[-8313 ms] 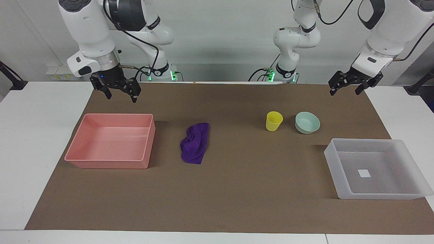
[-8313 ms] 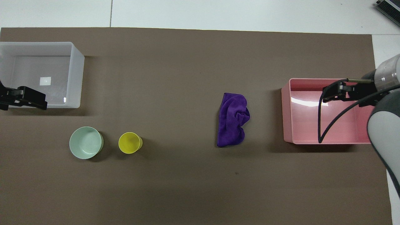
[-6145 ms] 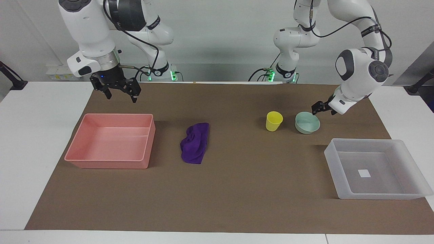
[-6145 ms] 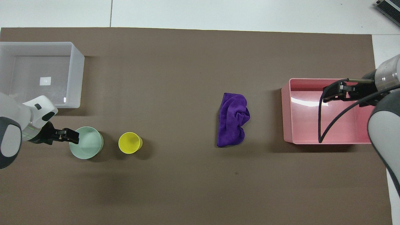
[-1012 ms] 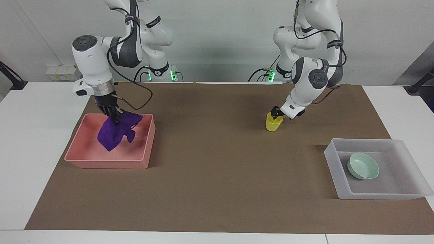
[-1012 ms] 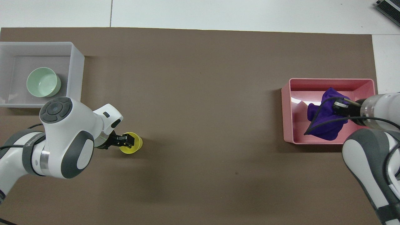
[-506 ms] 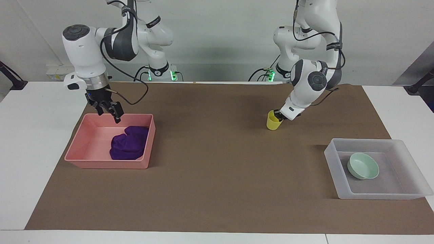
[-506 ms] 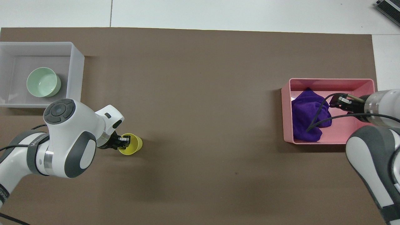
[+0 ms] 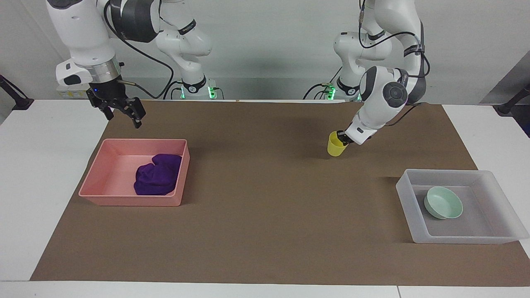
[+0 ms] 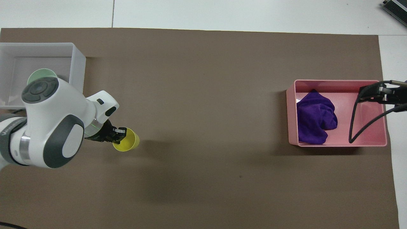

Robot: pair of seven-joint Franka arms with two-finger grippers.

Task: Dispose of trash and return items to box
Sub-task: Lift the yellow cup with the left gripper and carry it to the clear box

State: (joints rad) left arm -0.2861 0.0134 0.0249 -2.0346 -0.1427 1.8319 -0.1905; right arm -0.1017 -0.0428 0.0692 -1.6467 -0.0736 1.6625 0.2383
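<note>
Currently: my left gripper (image 9: 340,140) jaws clamp small yellow plastic cup (image 9: 336,148), lifted, tilted; my right gripper (image 9: 123,112) jaws spread, empty, above pink tub (image 9: 130,202).

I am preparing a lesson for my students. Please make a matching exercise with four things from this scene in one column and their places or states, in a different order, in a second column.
Things:
1. purple rag
2. green bowl
3. yellow cup
4. right gripper

Places or states:
A. gripped at the rim by the left gripper, tilted
B. open and empty, above the pink tub
C. lying in the pink tub
D. sitting in the white tub

Pairs: 1-C, 2-D, 3-A, 4-B
</note>
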